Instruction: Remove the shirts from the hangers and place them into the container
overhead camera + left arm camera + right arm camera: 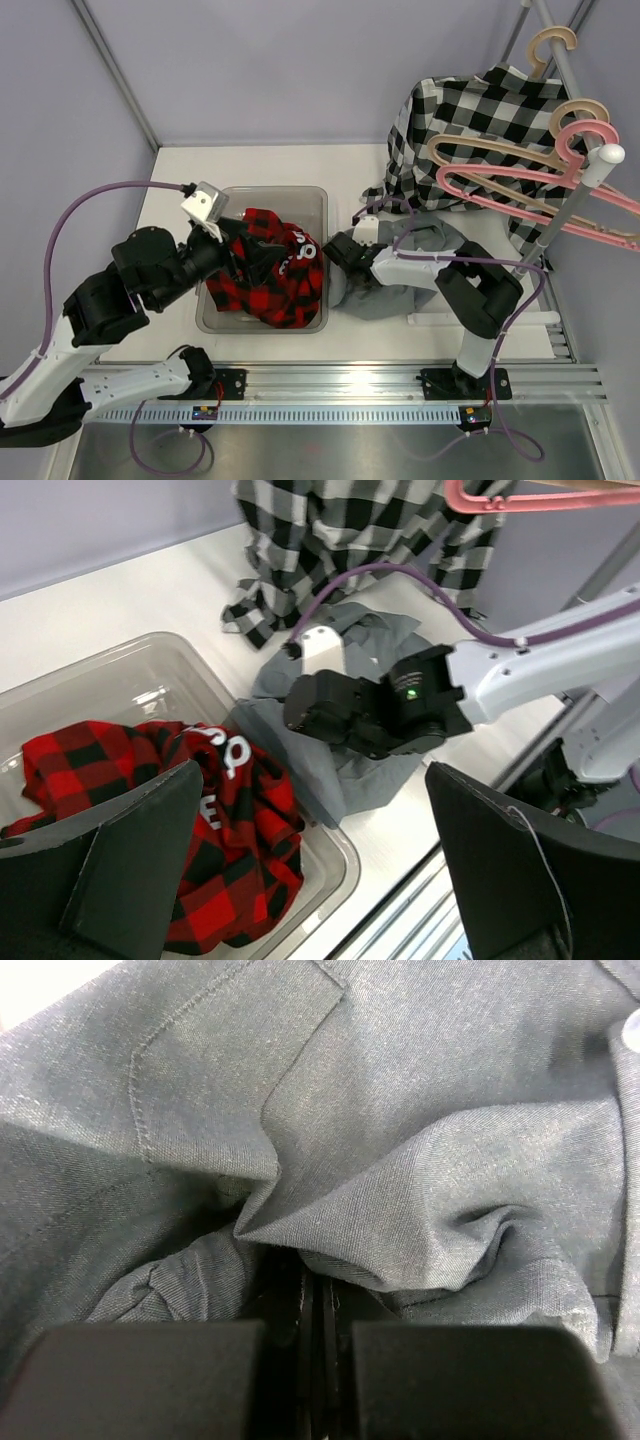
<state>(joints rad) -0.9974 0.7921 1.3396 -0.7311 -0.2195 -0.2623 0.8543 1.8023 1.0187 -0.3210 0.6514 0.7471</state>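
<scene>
- The right gripper's [320, 1295] fingers [150, 1380] are pressed together, with a fold of the grey shirt [400, 1110] pinched in the seam between them. The cloth bunches up and creases right at the tips.
- That grey shirt lies crumpled on the white table [270, 165], just beside the right side of the container [300, 192]. The right arm reaches low across it from the right.
- The left gripper's [312, 780] fingers [130, 870] are spread wide with nothing between them. It hovers over the container, above the red-and-black plaid shirt [285, 285].
- The plaid shirt sits heaped inside the container, filling most of it, with a bit of its white lettering facing up. One edge rides up against the right wall.
- Further back on the right, the black-and-white checked shirt [470, 110] hangs from a tan hanger [555, 40], and its lower edge trails onto the table.
- In front of it a pink hanger [520, 185] and a second tan hanger [590, 105] hang bare by the grey rack pole [565, 215].
</scene>
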